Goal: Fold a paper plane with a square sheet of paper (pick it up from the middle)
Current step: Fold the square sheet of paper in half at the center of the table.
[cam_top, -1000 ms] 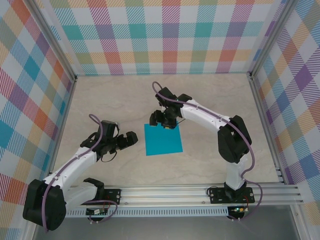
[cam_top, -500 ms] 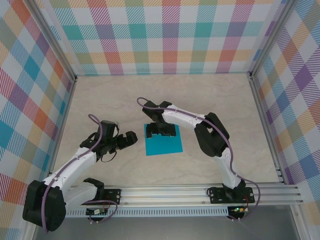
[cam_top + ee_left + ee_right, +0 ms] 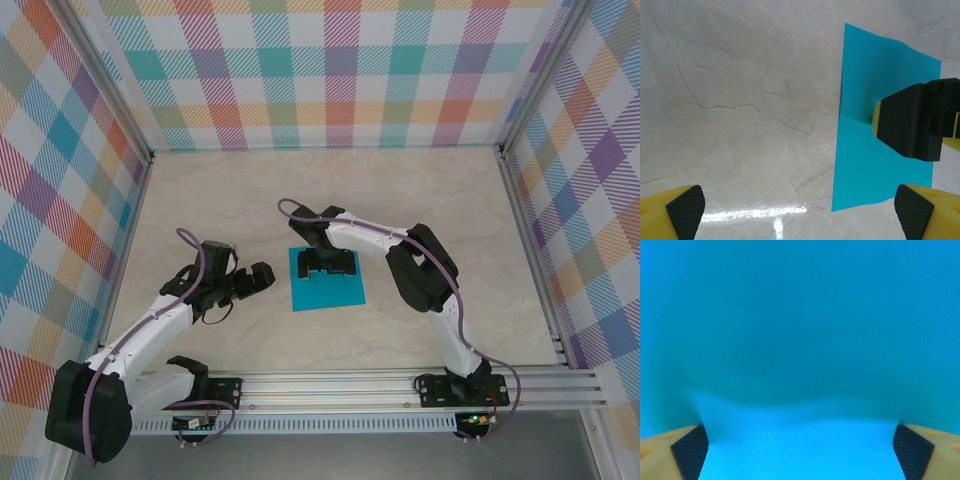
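The square sheet of paper (image 3: 328, 288) lies flat and teal-blue in the middle of the table; no paper plane shape is in view. My right gripper (image 3: 326, 268) is down over the sheet's far half, jaws wide open, and its wrist view looks straight onto the blue sheet (image 3: 800, 340) with the pads (image 3: 690, 452) spread at either side. My left gripper (image 3: 262, 277) hangs open just left of the sheet, nothing between its fingers (image 3: 686, 212). In the left wrist view the sheet (image 3: 870, 165) lies to the right, with the right gripper's black body resting on it.
The pale marble tabletop (image 3: 200, 220) is ringed by plaid walls. An aluminium rail (image 3: 380, 385) with both arm bases runs along the near edge. The right arm's elbow (image 3: 425, 270) rises right of the sheet.
My right gripper has come down from the sheet's far edge onto the sheet and opened wider. The left arm has stayed still.
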